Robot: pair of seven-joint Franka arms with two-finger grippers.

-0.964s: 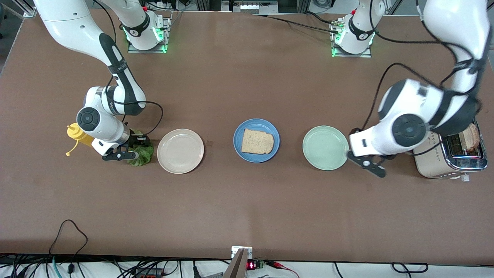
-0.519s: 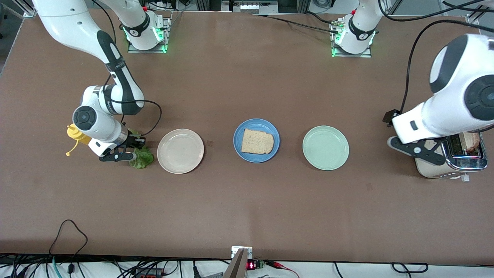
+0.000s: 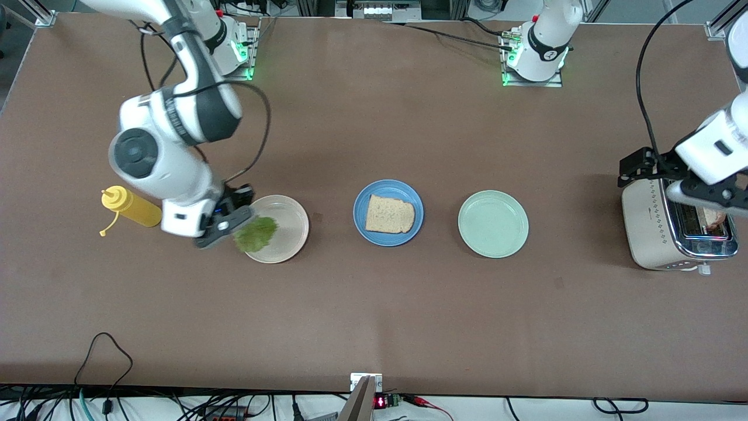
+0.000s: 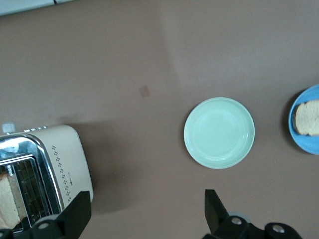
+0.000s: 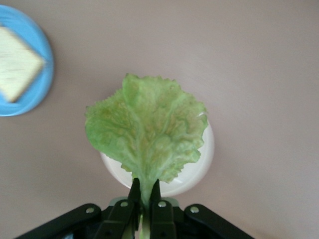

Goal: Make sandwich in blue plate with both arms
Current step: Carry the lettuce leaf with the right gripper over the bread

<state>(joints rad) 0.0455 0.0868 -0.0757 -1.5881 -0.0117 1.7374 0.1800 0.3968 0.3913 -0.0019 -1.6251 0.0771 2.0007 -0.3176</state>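
The blue plate sits mid-table with one bread slice on it; both also show in the left wrist view, the plate and the slice. My right gripper hangs over the edge of the cream plate, shut on the stem of a crinkled green lettuce leaf. In the right wrist view the leaf fans out from the right gripper. My left gripper is open and empty above the toaster, where another bread slice stands in a slot.
A mint-green plate lies between the blue plate and the toaster. A yellow squeeze bottle lies at the right arm's end of the table. In the left wrist view the toaster lies beside one finger of my left gripper.
The right gripper shut on the lettuce beside the yellow bottle and lifted it over the cream plate. The left arm swung from the mint plate to above the toaster.
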